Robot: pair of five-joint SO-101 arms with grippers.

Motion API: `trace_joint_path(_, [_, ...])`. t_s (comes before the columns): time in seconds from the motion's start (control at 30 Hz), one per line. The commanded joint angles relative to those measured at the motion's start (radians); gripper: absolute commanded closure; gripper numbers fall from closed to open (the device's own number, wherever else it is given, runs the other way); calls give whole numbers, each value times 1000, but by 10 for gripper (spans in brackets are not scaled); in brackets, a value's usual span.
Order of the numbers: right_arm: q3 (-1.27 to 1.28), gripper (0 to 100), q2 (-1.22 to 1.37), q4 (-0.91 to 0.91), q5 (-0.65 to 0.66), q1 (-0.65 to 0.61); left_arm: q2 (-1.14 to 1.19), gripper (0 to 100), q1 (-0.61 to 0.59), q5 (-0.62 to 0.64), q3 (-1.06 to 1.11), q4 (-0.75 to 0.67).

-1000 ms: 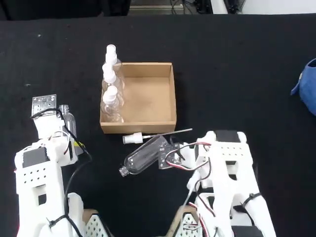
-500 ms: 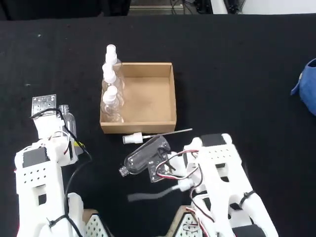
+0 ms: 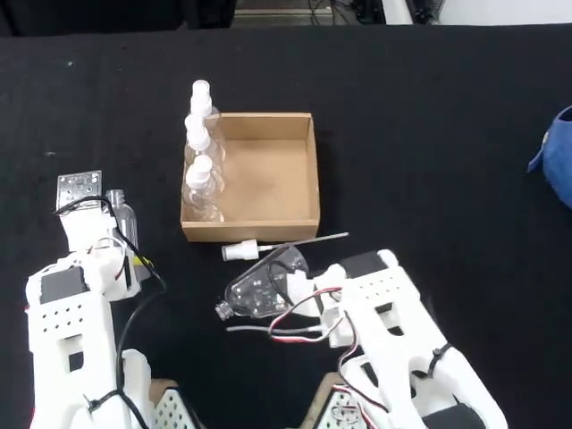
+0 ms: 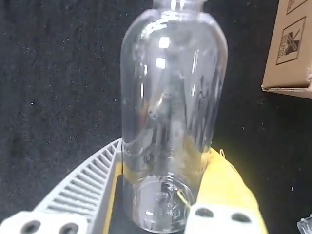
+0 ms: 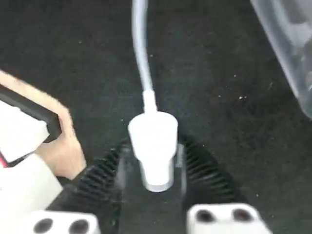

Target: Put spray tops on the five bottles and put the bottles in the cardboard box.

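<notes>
My left gripper is shut on an upright clear bottle without a top, left of the cardboard box. Three bottles with spray tops stand along the box's left wall. Another capless bottle lies on its side in front of the box. Between it and the box lies a loose spray top with its long tube. My right gripper is shut on a white spray top. Its tube points left, just in front of the lying bottle.
A blue object sits at the table's right edge. The black tabletop is open to the right of the box and behind it. A corner of the box shows close to the held bottle.
The right arm has swung left and towards the table's front with the spray top, so the tube now lies level beside the lying bottle. The left arm has kept still.
</notes>
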Motion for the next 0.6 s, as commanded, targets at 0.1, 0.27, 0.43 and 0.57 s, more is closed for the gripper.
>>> trace_joint_path(0.1, [-154,987,-27,118,14,117,-23,970,16,6,-21,-15])
trace_joint_path(0.27, [-383,988,-27,371,195,327,-25,970,7,6,-24,-17])
trace_joint_path(0.43, [-510,988,-19,382,308,585,-26,970,5,6,-59,-12])
trace_joint_path(0.57, [-529,988,-18,330,293,779,-26,970,-8,2,-165,8])
